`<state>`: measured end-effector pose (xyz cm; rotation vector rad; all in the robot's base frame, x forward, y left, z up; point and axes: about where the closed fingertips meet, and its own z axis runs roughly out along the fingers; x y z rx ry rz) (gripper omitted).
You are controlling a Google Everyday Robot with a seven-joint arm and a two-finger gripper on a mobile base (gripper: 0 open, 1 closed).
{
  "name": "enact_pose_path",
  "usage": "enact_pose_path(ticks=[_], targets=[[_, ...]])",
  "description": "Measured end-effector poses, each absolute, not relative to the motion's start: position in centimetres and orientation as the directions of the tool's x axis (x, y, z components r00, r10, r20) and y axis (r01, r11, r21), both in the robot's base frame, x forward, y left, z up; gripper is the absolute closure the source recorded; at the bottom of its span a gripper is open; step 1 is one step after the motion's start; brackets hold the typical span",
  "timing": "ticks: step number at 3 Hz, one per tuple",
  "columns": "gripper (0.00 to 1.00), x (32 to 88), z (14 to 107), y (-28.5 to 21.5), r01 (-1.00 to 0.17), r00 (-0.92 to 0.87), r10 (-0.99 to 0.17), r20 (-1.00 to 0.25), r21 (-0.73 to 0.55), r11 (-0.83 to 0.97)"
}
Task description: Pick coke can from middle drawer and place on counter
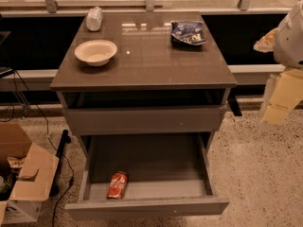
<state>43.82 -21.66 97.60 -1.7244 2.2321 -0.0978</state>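
Coke can (117, 185) is lying on its side in the open middle drawer (147, 207), front left, right by the front wall. End effector (278, 100) hangs off to the right of the table (151, 60), well apart from the can. It's open.

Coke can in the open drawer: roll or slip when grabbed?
Coke can lies on its side on the middle drawer floor, so it likely rolls if nudged. Smooth round wall may slip. Gripper sits far right, apart.
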Motion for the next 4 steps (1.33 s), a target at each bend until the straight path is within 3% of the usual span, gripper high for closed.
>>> enact_pose_path(ticks=[3, 4], targets=[[0.0, 45.7, 92.6, -16.9, -0.913, -0.305, -0.913, -0.27, -0.191, 0.361], [0.0, 47.3, 87.0, -14.2, -0.886, -0.41, -0.861, -0.302, -0.091, 0.454]])
